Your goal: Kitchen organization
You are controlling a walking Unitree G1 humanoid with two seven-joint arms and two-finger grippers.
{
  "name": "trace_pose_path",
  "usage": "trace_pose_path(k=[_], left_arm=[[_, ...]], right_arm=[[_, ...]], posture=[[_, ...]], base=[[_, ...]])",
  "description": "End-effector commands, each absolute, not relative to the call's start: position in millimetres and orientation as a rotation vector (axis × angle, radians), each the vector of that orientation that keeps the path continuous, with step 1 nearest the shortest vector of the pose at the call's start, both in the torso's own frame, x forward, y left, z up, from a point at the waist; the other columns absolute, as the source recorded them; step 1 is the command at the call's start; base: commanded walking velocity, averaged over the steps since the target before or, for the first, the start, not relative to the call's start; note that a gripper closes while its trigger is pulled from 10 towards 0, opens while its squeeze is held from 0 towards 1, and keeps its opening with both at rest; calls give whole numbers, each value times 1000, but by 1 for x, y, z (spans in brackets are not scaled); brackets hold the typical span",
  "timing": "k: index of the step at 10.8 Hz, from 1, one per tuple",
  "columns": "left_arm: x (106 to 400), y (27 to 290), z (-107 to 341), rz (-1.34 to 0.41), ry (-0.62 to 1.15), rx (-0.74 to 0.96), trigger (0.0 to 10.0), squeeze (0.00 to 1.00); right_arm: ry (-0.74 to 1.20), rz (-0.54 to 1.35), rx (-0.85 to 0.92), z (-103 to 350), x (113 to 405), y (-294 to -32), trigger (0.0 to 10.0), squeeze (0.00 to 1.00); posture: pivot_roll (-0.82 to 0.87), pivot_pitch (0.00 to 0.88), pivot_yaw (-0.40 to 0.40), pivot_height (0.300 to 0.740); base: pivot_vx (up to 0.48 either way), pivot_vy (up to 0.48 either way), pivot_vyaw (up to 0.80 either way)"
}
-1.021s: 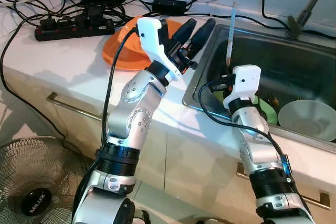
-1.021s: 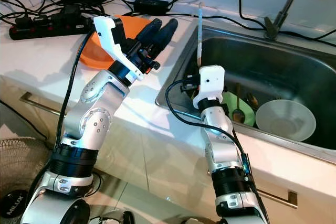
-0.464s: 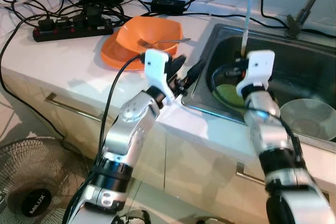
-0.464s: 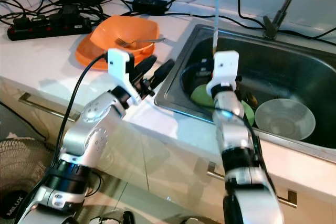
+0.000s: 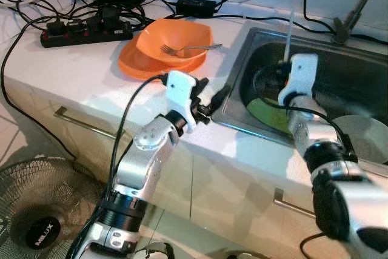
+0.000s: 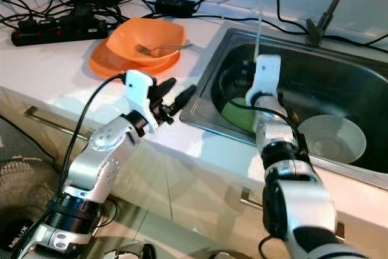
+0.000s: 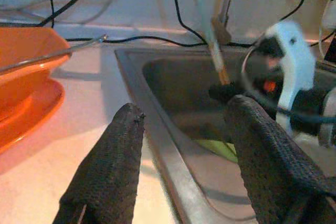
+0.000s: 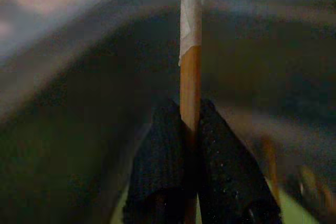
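Since 1 second ago the left gripper (image 5: 213, 98) dropped, fingers spread; the right gripper (image 8: 190, 129) pinches 1 thin wooden stick (image 8: 190, 51); lower it into the sink.

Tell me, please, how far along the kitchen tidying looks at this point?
Done so far, judging by the counter: an orange bowl with a fork in it sits on an orange plate. In hand: the right gripper is shut on a chopstick above the sink. The left gripper is open and empty at the sink's edge. Left: a green plate and a white bowl lie in the sink.
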State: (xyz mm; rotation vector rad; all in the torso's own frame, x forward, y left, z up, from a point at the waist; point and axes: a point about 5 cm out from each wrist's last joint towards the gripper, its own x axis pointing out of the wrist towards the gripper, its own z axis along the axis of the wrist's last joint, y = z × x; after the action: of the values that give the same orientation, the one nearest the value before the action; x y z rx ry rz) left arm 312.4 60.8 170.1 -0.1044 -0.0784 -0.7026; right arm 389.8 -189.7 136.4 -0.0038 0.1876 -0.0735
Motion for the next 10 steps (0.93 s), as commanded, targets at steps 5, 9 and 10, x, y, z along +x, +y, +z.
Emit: trace_pose_path(k=[5,9,10], left_arm=[[305,60,163,-745,-15,-8,10000,0],[301,57,161,-758,-2,-5,10000,0],[301,57,160,-758,0,-5,10000,0]], right_arm=[[407,-99,104,121,389,-187,10000,0],[431,-93,139,122,390,-184,10000,1000],[424,-90,141,123,391,-183,10000,1000]], posture=[[104,4,3,740],[120,0,-8,740],[117,0,-8,740]], base=[[0,0,0],[0,0,0],[0,0,0]])
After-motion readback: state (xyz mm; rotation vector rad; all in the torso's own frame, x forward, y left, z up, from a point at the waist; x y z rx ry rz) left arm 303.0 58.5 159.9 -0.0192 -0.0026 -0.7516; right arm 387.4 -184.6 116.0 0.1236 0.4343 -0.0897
